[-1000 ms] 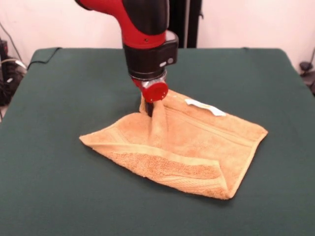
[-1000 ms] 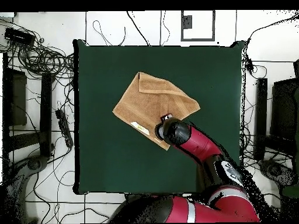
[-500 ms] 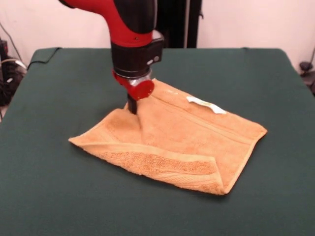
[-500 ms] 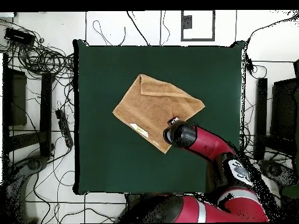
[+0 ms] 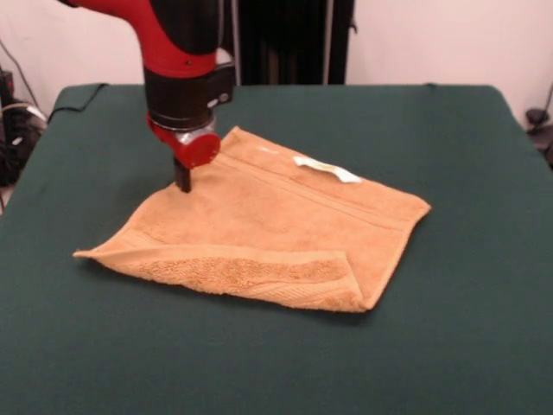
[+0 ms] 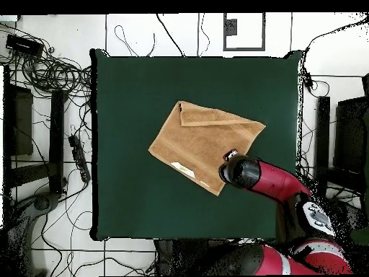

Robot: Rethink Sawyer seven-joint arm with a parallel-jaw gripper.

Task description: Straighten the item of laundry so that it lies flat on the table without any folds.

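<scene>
The orange-tan towel (image 5: 268, 216) lies spread near the middle of the dark green table (image 5: 467, 328). Its near edge is folded over in a long flap (image 5: 259, 272). The white label (image 5: 327, 169) sits at its far edge. My gripper (image 5: 182, 177) is low at the towel's far left edge and shut on the cloth there. In the overhead view the towel (image 6: 202, 141) lies slantwise with the fold along its upper edge, the label (image 6: 184, 170) shows at its lower left, and the gripper (image 6: 230, 154) is at its lower right edge.
The red arm (image 6: 277, 180) reaches in from the table's lower right in the overhead view. Cables (image 6: 50, 72) and dark gear lie on the floor beside the table (image 6: 130, 202). The black pedestal (image 5: 294, 39) stands behind the far edge.
My gripper has moved left in the front view, dragging the towel with it. The raised peak of cloth under the gripper has flattened out. The whole towel has shifted left.
</scene>
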